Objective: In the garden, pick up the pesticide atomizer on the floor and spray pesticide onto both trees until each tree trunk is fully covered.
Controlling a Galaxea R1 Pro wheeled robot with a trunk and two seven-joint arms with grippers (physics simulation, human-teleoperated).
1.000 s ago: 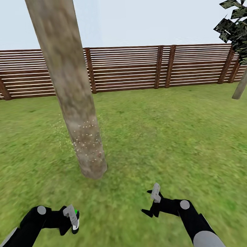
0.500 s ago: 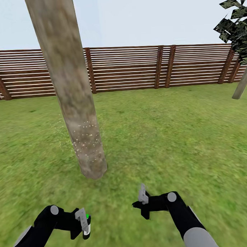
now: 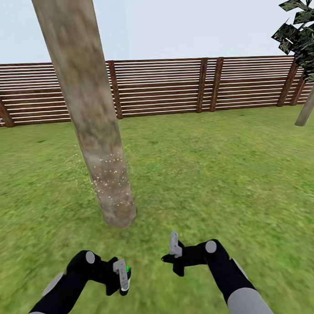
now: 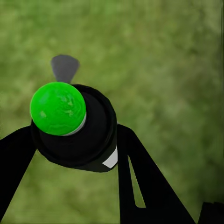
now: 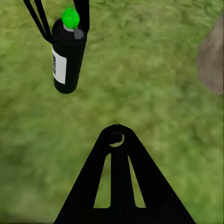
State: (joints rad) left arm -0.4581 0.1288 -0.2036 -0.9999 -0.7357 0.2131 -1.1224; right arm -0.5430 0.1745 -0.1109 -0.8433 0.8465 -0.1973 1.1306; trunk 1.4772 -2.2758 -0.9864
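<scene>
Between left tool [image 3: 122,278] fingers: black pesticide atomizer [image 4: 77,128], firmly gripped, over grass [image 3: 212,173]. Beside it, right tool [image 3: 175,252], grip state unclear. Ahead, speckled tree trunk [image 3: 105,168].

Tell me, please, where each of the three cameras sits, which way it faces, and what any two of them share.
Head view: on the robot's head, facing forward and down at the near trunk, grass and fence; both arms show, left gripper and right gripper.
Left wrist view: on the left arm, facing down along its fingers at the atomizer over grass.
Right wrist view: on the right arm, facing across grass at the atomizer; its own fingers show.
Shared: all three show the atomizer in the left gripper.
</scene>
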